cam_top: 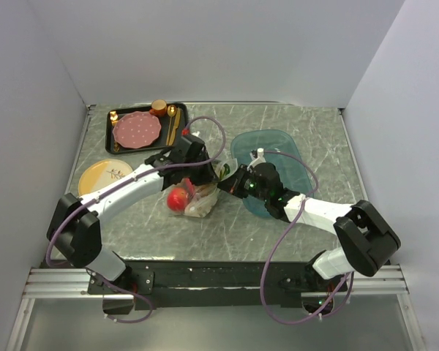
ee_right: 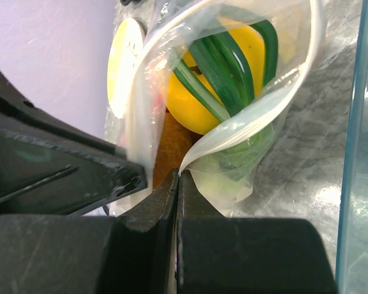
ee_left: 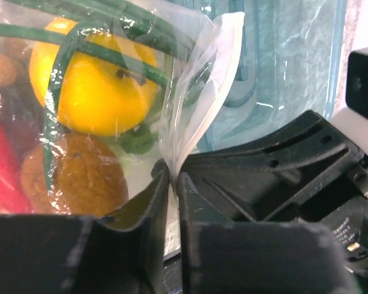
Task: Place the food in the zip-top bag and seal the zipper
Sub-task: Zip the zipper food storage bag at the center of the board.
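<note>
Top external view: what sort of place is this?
Probably a lab robot test cell: plain white wall panels box in the grey marbled tabletop, a silver aluminium rail fronts it, a red toy apple sits in a clear plastic zip-top bag.

- no text, brand, number or sign can be read in any view.
- left wrist view: small white print on the black housing point(ee_left: 348, 236), too blurred to read.

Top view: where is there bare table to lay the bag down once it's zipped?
The widest bare table lies near, between the zip-top bag and the near edge. A second strip runs along the far edge, right of the black tray, behind the teal tray. Crowded: the centre around the bag, and the left by the yellow plate.
</note>
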Motion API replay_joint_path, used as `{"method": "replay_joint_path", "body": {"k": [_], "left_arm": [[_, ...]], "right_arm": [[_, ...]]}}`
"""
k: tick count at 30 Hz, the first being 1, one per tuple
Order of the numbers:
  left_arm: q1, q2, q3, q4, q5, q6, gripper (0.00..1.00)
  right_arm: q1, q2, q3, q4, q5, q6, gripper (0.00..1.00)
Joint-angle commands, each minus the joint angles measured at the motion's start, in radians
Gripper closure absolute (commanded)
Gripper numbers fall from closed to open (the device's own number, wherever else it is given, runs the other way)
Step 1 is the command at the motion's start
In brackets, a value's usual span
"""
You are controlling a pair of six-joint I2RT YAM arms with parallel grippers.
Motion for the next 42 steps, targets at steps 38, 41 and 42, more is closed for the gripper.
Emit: {"method": "replay_joint_path", "body": {"k": [38,41,42], "left_arm": [[-0.016,-0.868,-0.889,0.512,-0.039,-0.681,0.27],[-0.016,-0.842,-0.929,0.635,-0.071,-0.761,0.23],[-0.016,-0.832,-0.936,0.675,-0.072,-0.777,0.22]], "right_arm": [[-0.014,-0.036,0.127,-0.259,0.139,-0.075,1.00],[-0.014,-0.050,0.118,-0.255,0.139,-0.073,1.00],[-0.012,-0.052,0.117,-0.256,0.139,-0.073,1.00]]}}
